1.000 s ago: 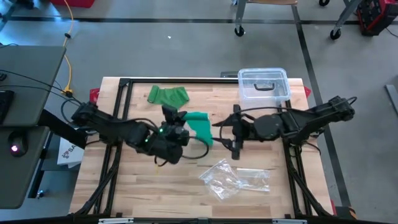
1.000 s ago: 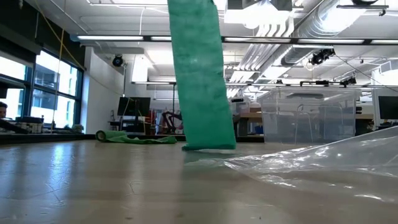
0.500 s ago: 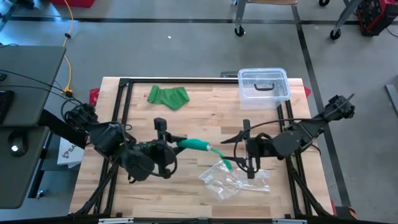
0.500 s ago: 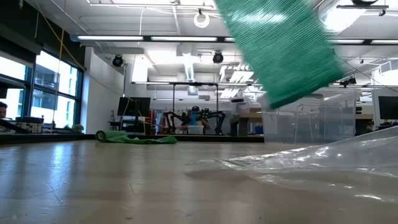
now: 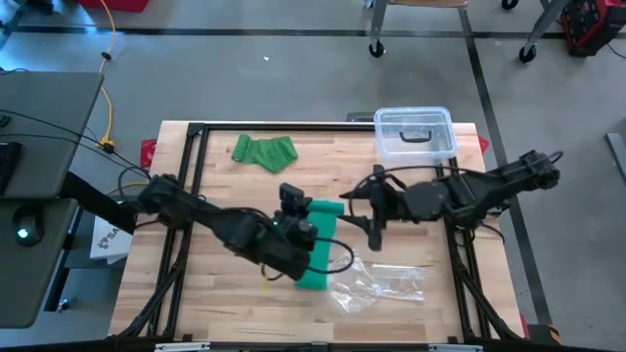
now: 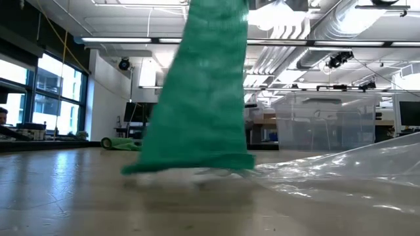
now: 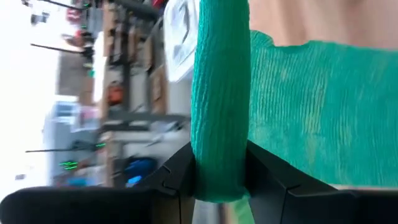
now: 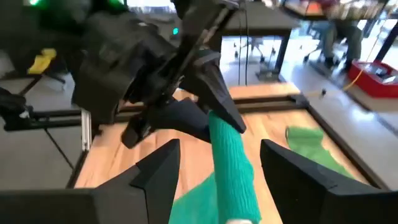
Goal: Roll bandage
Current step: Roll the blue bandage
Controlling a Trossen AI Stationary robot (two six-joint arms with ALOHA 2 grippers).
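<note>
Partly hidden: bandage (image 5: 318,244) under left end effector (image 5: 308,220).

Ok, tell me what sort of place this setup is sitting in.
Most likely a robotics lab or workshop. The wooden table stands on a bare concrete floor, the low view shows exposed ceiling ducts and strip lights overhead, and a desk with cables sits beside the table.

Our left gripper (image 5: 311,227) sits mid-table, fingers (image 7: 180,174) clamped on the bandage (image 7: 221,99). Our right gripper (image 5: 364,208) faces it just beside, its fingers (image 8: 155,171) spread apart.
</note>
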